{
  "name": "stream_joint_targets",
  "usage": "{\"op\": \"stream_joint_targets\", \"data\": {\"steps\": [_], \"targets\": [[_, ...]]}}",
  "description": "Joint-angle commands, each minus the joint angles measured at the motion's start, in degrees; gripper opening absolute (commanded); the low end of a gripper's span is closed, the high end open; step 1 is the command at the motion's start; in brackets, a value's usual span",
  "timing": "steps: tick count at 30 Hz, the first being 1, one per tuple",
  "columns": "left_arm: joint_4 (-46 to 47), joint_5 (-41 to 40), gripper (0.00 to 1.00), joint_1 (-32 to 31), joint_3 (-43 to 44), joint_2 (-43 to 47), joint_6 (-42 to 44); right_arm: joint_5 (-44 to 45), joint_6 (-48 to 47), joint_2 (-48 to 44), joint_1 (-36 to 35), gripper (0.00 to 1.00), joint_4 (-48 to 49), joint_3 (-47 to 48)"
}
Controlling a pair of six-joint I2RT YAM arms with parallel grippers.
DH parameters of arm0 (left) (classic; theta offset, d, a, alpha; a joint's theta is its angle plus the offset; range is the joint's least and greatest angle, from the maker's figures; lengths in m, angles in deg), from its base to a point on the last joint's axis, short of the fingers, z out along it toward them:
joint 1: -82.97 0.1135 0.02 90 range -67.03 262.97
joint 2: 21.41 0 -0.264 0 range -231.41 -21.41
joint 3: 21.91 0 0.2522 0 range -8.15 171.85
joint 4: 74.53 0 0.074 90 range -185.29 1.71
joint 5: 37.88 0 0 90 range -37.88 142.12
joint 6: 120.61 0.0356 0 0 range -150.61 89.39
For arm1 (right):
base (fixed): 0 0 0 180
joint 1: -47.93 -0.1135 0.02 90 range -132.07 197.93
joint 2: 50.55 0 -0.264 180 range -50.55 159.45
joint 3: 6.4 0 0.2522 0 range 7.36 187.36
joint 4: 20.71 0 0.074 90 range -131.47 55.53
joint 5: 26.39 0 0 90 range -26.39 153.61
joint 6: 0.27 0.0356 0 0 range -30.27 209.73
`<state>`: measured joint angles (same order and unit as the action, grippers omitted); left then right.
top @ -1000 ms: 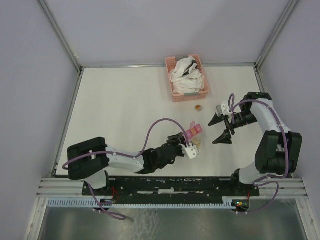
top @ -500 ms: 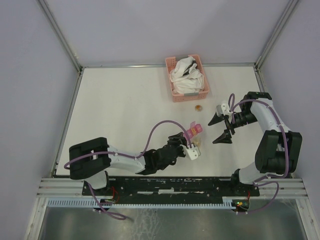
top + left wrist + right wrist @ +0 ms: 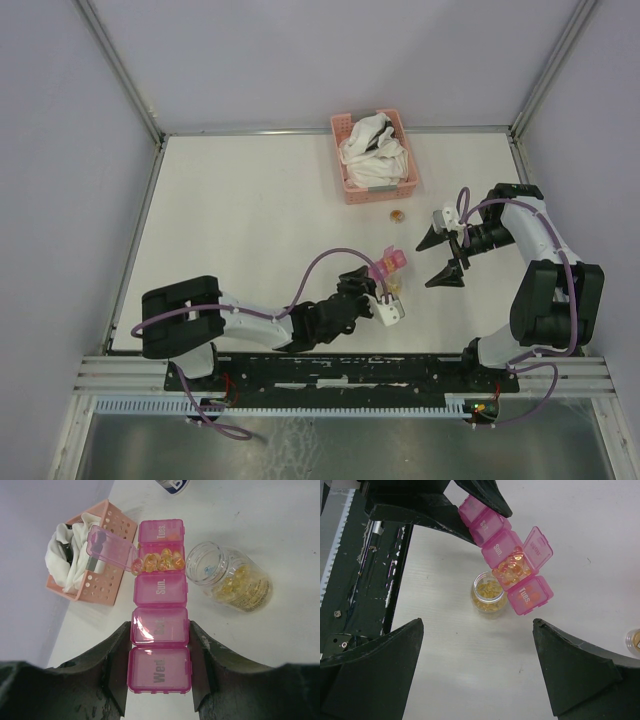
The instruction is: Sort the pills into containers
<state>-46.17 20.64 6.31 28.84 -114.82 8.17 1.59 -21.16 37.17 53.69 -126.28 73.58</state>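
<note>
Containers [image 3: 160,590] clamped in left tool [image 3: 160,627]; right tool [image 3: 476,625] spread wide, apart from pills [image 3: 489,592].

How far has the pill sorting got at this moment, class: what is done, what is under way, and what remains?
Done: one compartment of the pink strip box stands open with yellow pills inside; Tues. shows an orange tint, perhaps filled. In hand: the left gripper grips the box's end; the right gripper hangs open, empty. Left: Sun., Sat. and Wed. look empty, and the jar holds many pills.
</note>
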Motion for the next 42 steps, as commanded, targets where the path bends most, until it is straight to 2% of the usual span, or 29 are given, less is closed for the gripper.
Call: {"op": "stream_joint_targets", "data": {"steps": [1, 13, 23, 30, 35, 42], "targets": [[4.2, -2.0, 0.18, -0.8, 2.3, -0.8, 3.2, -2.1, -1.4, -0.3, 0.3, 0.99, -3.1, 2.1], [5.5, -4.4, 0.17, -1.6, 2.1, -2.0, 5.8, -2.0, -1.6, -0.1, 0.3, 0.99, -3.3, 2.1], [5.9, -4.7, 0.17, -1.7, 2.2, -1.9, 3.8, -2.0, -1.8, 0.0, 0.3, 0.99, -3.5, 2.0], [6.2, -3.3, 0.17, -0.1, 0.4, 0.8, -2.9, -2.0, -2.0, 0.0, 0.2, 0.99, -3.6, 2.1], [4.4, 1.9, 0.17, 2.4, -1.4, 3.4, -10.6, -1.9, -1.9, 0.0, 0.2, 0.99, -3.7, 2.1], [7.4, 8.4, 0.17, 6.3, -6.3, 5.9, -18.4, -1.9, -1.9, 0.1, 0.3, 0.99, -3.5, 2.0]]}}
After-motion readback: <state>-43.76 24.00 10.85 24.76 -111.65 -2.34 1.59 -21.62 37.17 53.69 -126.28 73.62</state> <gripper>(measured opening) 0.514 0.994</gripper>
